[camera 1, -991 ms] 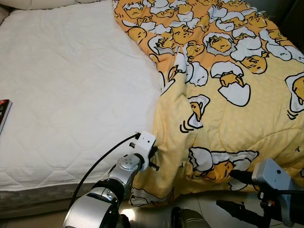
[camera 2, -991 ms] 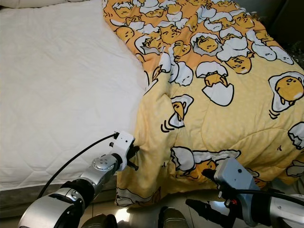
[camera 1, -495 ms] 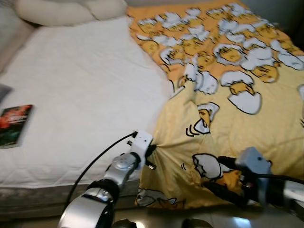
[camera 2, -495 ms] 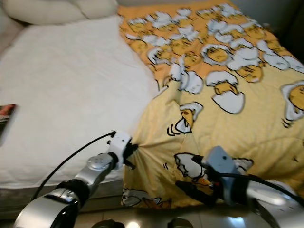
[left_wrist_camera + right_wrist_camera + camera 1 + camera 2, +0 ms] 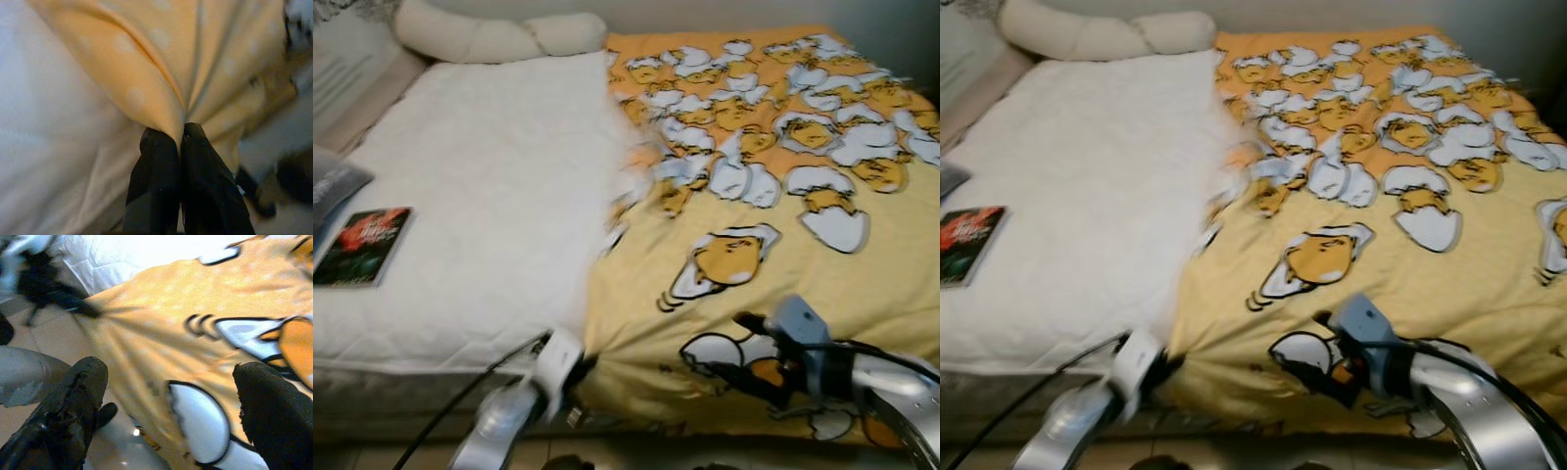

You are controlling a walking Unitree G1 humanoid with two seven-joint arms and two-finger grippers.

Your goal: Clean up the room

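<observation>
**Left wrist view: fingers pinched on the quilt's edge**

Left wrist view shows the left gripper (image 5: 180,139) clenched on a fold of the yellow quilt (image 5: 195,58), its two black fingers (image 5: 156,166) pressed together with the cloth caught between their tips. From that pinch the fabric fans away in tight creases. In the left eye view the same gripper (image 5: 579,364) sits at the foot edge of the bed (image 5: 431,382), at the quilt's near corner, with a black cable (image 5: 450,421) trailing back along the silver arm; radiating wrinkles in the quilt (image 5: 754,225) run from the grasped spot.

The right gripper (image 5: 171,396) is spread wide, one finger on each side of the cloth without closing on it. In the left eye view it (image 5: 720,367) hovers over the quilt near the foot edge of the bed, well to the right of the left gripper, above an egg-shell cartoon print.

The quilt covers the right half of the bed from foot to head, its inner edge rumpled along the middle. The white mattress pad (image 5: 480,196) lies bare on the other half. A book (image 5: 362,245) with a dark red cover rests flat near the left edge of the bed, and a long cream pillow (image 5: 489,37) lies across the head.
</observation>
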